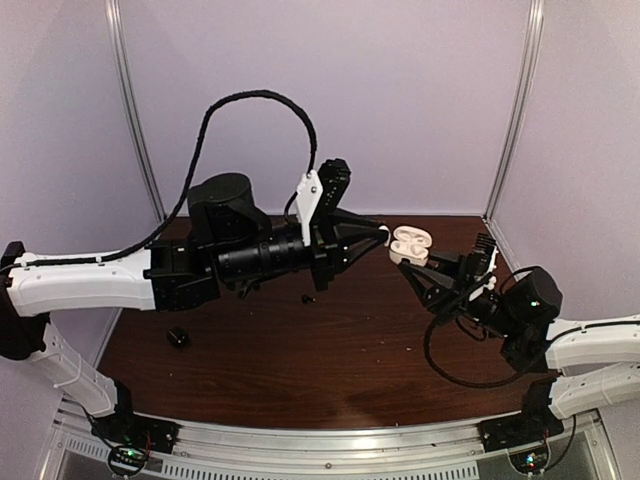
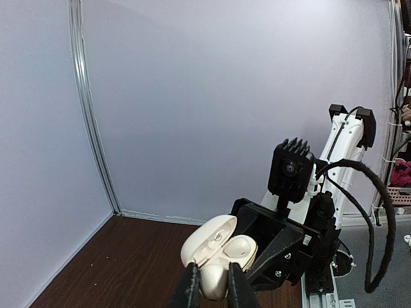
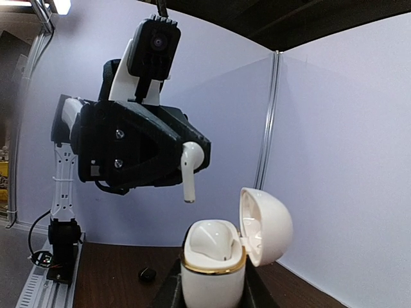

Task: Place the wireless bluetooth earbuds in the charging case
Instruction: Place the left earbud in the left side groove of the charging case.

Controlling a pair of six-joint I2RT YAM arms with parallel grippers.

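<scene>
Insertion step: left gripper pinches glossy white stemmed earbud just above open white clamshell charging case clamped in right gripper; next likely needs aligning, then lowering.

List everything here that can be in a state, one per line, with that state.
charging case: open, lid swung back, held off the table.
white earbud: gripped, stem down, above the case, not yet in.
black earbud: lying loose on the table.
left gripper: shut on the white earbud.
right gripper: shut on the charging case.
</scene>
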